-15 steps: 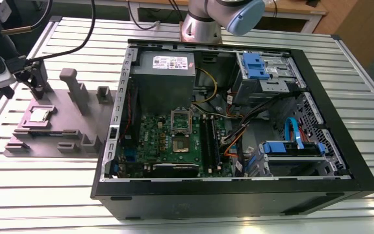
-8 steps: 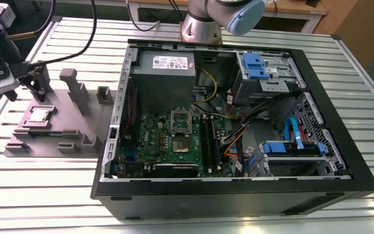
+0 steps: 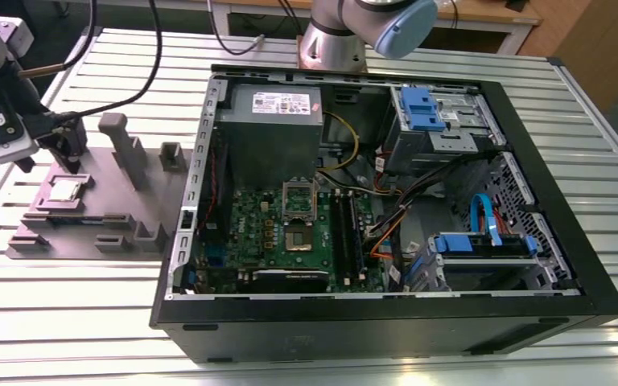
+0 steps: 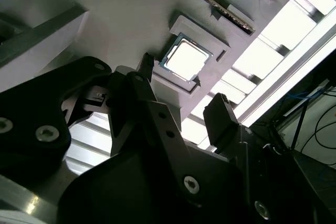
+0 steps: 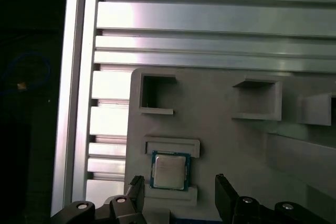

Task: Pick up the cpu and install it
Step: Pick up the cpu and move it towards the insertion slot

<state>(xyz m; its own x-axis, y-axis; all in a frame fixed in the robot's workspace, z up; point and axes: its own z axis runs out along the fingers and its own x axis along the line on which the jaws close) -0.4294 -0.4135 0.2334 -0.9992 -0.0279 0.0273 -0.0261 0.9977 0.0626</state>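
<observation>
Hovering over the cpu (image 3: 67, 190) with jaws spread.
The jaws hang released, one finger (image 5: 136, 190) on either side; the cpu lies just below the gap between them, in a square recess of the grey holder (image 3: 126, 211) on the bench (image 3: 73, 305). Well off to the exterior view's right of the jaws stands the open computer case (image 3: 373, 322).

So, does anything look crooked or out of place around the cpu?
Nothing stands out. The cpu lies flat and square in its recess in the grey holder. The open gripper hangs over it with one finger on each side, apart from it.
</observation>
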